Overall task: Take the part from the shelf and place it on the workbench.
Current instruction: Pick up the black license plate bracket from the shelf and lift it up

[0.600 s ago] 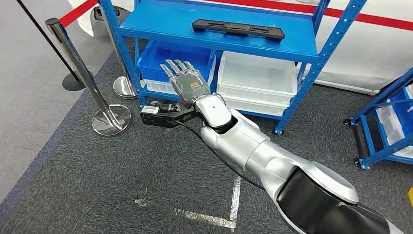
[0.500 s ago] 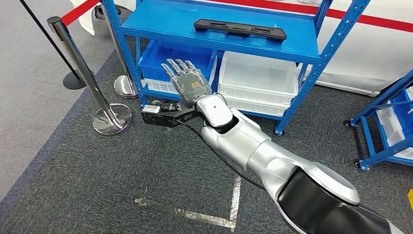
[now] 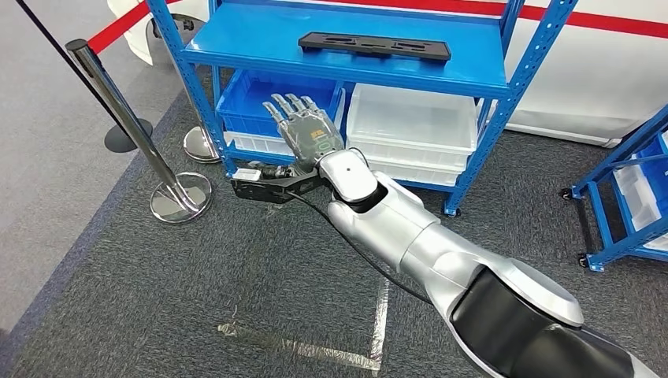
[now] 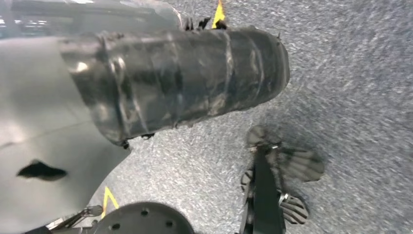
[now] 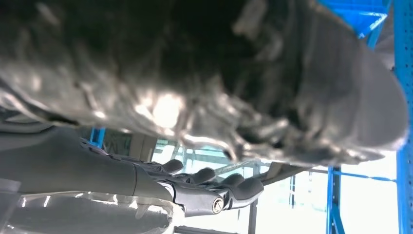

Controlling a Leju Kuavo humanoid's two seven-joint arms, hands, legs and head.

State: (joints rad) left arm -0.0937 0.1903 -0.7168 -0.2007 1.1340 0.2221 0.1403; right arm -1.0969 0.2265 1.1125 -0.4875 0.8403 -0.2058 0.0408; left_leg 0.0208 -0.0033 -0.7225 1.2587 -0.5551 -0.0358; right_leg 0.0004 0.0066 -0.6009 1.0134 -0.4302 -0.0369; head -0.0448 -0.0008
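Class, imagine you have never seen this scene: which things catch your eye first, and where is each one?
The silver right arm stretches across the grey carpet, its right hand raised with fingers spread before the blue shelf. A long black part lies on the shelf's upper level. At left, a chrome post holds a red belt.

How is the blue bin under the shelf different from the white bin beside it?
The blue bin is solid blue; the white bin is pale and see-through. The blue bin looks narrower than the white bin. The right hand, fingers spread, partly covers the blue bin, not the white bin. Both sit on the lower shelf, open-topped.
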